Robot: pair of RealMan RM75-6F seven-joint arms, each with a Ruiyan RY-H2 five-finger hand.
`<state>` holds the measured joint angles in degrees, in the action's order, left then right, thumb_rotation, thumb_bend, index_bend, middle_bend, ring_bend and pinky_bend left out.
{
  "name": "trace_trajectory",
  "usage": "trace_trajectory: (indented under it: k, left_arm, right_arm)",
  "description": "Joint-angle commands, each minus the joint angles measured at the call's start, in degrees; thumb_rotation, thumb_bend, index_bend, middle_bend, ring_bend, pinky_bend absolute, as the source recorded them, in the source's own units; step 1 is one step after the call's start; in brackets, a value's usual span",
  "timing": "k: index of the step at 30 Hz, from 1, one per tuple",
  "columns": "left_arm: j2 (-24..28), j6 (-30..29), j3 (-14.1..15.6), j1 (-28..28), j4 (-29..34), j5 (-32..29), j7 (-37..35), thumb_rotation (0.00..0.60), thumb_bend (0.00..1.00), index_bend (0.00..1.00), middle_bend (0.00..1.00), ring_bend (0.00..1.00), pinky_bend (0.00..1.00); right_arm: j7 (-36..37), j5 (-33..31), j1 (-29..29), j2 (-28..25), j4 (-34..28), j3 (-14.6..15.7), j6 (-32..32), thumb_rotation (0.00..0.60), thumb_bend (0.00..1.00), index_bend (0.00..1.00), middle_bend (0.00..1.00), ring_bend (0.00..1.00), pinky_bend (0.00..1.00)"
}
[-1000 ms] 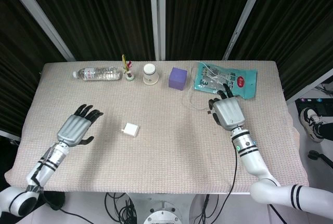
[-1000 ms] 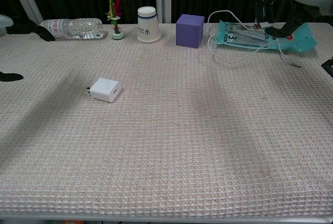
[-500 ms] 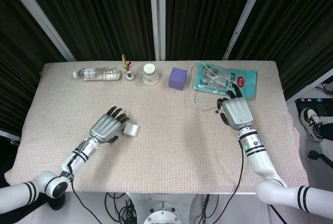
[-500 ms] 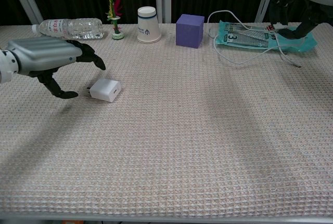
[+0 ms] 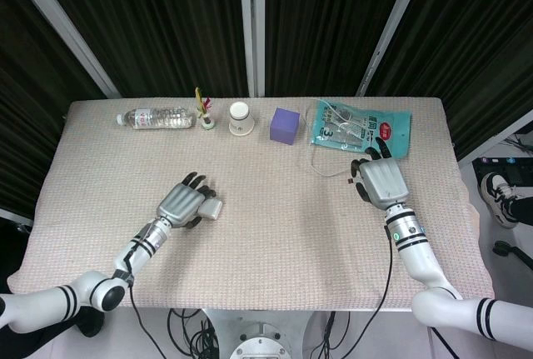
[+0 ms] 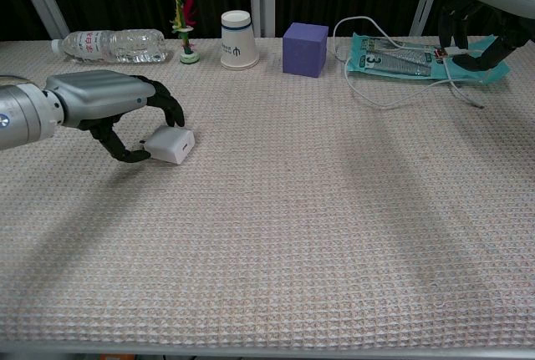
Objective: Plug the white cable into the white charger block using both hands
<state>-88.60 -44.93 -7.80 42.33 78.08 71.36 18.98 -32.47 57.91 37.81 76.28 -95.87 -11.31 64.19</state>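
Note:
The white charger block [image 5: 213, 208] [image 6: 173, 144] lies on the woven cloth at the left of the middle. My left hand [image 5: 183, 203] [image 6: 109, 105] is curled around it, fingers on its far side and thumb at its near left edge. The white cable [image 5: 313, 156] [image 6: 368, 97] loops over the cloth in front of a teal packet. My right hand [image 5: 381, 182] [image 6: 491, 5] pinches the cable near its plug end, a little above the cloth at the right rear.
Along the back edge lie a water bottle [image 5: 156, 117] [image 6: 109, 44], a small ornament on a stick [image 6: 185, 43], a paper cup [image 5: 240, 118] [image 6: 236, 39], a purple cube [image 5: 285, 125] [image 6: 305, 48] and the teal packet [image 5: 362, 128] [image 6: 401, 59].
My left hand has moved right across the cloth and closed around the charger block. My right hand has drifted slightly right and toward me with the cable end.

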Motion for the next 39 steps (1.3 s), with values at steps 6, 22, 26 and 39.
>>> trace_trajectory:
  k: [6, 22, 26, 39]
  left_arm:
    - [-1.59, -0.98, 0.17, 0.29, -1.37, -1.05, -1.48, 0.600, 0.33, 0.28, 0.28, 0.07, 0.02]
    - [-3.22, -1.00, 0.27, 0.34, -3.21, -2.39, -7.35, 0.600, 0.34, 0.33, 0.33, 0.11, 0.05]
    - [-3.75, -1.02, -0.04, 0.27, -3.95, -2.38, -9.81, 0.600, 0.35, 0.39, 0.37, 0.15, 0.09]
    - [-1.67, -3.74, -3.49, 0.43, 2.06, -8.32, -7.41, 0.600, 0.35, 0.48, 0.45, 0.24, 0.22]
  right_arm:
    - [0.36, -0.14, -0.13, -0.13, 0.23, 0.32, 0.04, 0.600, 0.32, 0.56, 0.52, 0.21, 0.04]
    - [0.81, -0.31, -0.18, 0.04, 1.01, 0.82, -0.04, 0.600, 0.32, 0.56, 0.52, 0.21, 0.04]
    - [0.84, -0.28, -0.23, 0.07, 1.12, 0.91, 0.08, 0.600, 0.32, 0.56, 0.53, 0.21, 0.04]
    - [2.19, -0.58, 0.93, -0.04, -2.41, -0.01, -1.77, 0.600, 0.32, 0.57, 0.53, 0.22, 0.04]
